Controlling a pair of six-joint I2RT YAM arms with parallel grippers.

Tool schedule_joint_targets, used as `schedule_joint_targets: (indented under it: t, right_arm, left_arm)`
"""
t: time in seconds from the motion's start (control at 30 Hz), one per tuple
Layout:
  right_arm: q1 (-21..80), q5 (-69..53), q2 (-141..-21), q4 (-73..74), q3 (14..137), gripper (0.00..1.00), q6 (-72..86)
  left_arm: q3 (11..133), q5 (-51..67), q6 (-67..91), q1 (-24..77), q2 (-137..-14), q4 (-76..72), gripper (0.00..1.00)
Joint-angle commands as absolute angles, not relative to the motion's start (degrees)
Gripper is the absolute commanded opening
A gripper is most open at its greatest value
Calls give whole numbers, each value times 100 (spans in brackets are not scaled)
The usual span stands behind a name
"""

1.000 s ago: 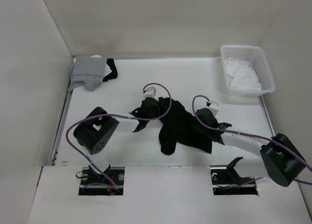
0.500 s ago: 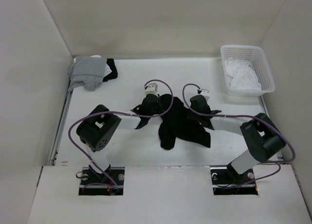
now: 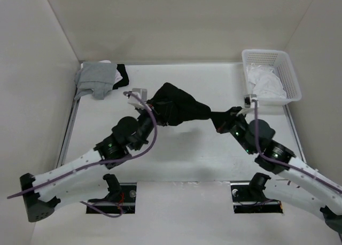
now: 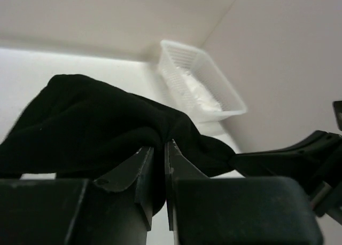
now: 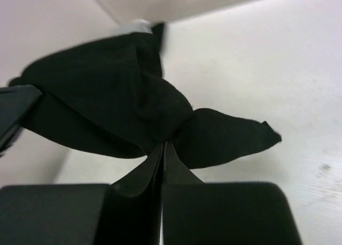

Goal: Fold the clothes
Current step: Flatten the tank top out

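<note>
The table (image 3: 192, 149) looks as it did a second ago, but both arms, then folded low over it, now reach up and forward. The black garment (image 3: 179, 109) lay crumpled on the table between them. Now it hangs in the air above the far middle of the table, stretched into a sagging band from one pincer to the other. The left gripper (image 4: 158, 149) is clamped on the garment's left end, a fold of black fabric pinched between its nearly closed fingers. The right gripper (image 5: 163, 147) is pressed tight on the right end, with a loose flap spilling past it.

Counted: one table, two arms, one black garment in the grippers, another at the far left corner, one white basket (image 3: 288, 77) at the far right, one light grey garment (image 3: 99, 78) at the far left corner, and one white cloth (image 3: 265, 86) inside the basket.
</note>
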State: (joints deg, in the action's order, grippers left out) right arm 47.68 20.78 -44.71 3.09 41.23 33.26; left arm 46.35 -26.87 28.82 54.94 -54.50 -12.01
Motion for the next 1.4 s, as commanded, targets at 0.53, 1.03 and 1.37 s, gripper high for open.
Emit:
schedule_joint_targets:
  t: [0.53, 1.03, 1.37]
  right_arm:
    - [4314, 907, -6298, -94, 3648, 1, 3762]
    - [4266, 1607, -6243, -134, 2893, 50, 4147]
    - [4962, 2214, -5896, 1125, 2504, 39, 5467]
  left_arm:
    - [4115, -3582, 2433, 5818, -6378, -4, 16]
    - [3007, -2550, 3980, 4337, -6118, 499, 50]
    - [2786, -2400, 4483, 4417, -6722, 19, 53]
